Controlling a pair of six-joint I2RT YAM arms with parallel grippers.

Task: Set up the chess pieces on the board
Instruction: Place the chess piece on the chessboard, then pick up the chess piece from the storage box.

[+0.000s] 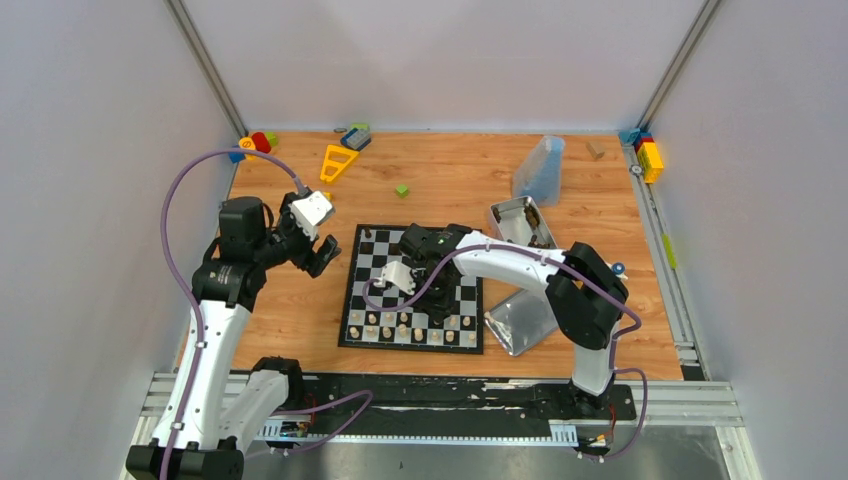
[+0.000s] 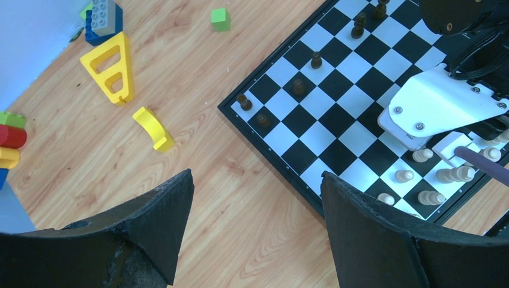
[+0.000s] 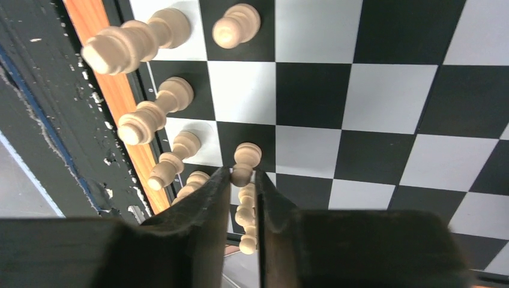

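The right gripper (image 3: 241, 177) is seen low over the near side of the board (image 3: 384, 90). Its jaws are drawn almost together on a cream pawn (image 3: 245, 161), which is pinched at its lower part with only the head showing beyond the fingertips; whether its base is already resting on a square cannot be told. The pawn is found in the second row from the near edge, just beside the other cream pieces (image 3: 153, 114) lined along that edge. The main danger is judged to lie here: if the jaws are opened while the pawn is tilted or not fully down, it may be tipped over and sent against its neighbours. These neighbours could also be struck by the fingers when they are spread or lifted away, since little room is left on either side. A purple cable (image 2: 483, 162) is hung close above the cream rows, so pieces might be swept by it when the arm is drawn back. The left gripper (image 2: 255, 180) is held wide open with nothing in it, above the wooden table (image 2: 198, 120) just beside the board's left edge. The dark pieces (image 2: 298, 87) standing near there could be disturbed if it is brought in carelessly, and a contact between the two arms is also to be feared.
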